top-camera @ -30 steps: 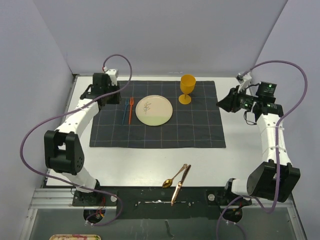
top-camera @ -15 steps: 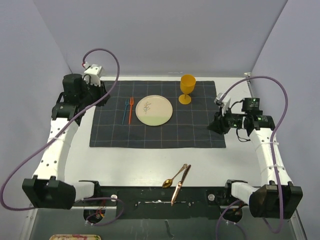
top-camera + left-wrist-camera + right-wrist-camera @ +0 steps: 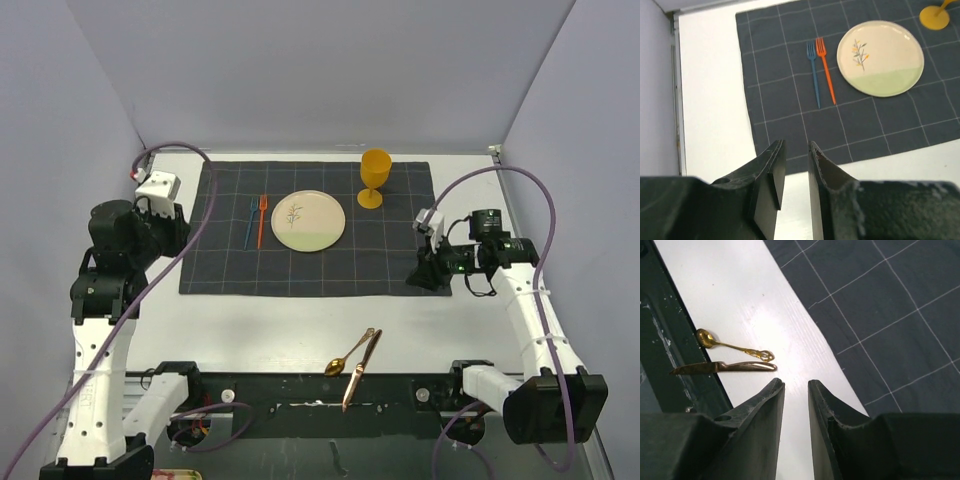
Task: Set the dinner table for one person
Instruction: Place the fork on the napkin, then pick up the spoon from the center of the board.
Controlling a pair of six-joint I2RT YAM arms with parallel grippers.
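The white dinner table [image 3: 300, 330] carries a dark grey grid cloth [image 3: 390, 260]. On the cloth lie a cream plate [image 3: 308, 220], a blue fork [image 3: 249, 222] and an orange fork [image 3: 261, 220] side by side left of the plate, and a yellow goblet [image 3: 375, 175] at the far right. A gold spoon [image 3: 347, 355] and knife [image 3: 362, 368] lie near the table's front edge. My left gripper [image 3: 183, 235] hovers off the cloth's left edge, open and empty [image 3: 796, 145]. Over the cloth's near right corner, my right gripper [image 3: 425, 275] is open and empty [image 3: 795, 382], with the spoon [image 3: 732, 346] and knife [image 3: 725, 367] ahead of it.
A dark metal rail [image 3: 300, 395] runs along the table's near edge, with the knife's tip lying over it. Grey walls close in the left, back and right sides. Purple cables loop from both arms. A tray corner [image 3: 140, 475] shows at the bottom left.
Both arms have pulled back toward the near side. The left gripper left the cloth's far left corner and moved outward. The right gripper came down to the cloth's near right corner, its jaws slightly wider.
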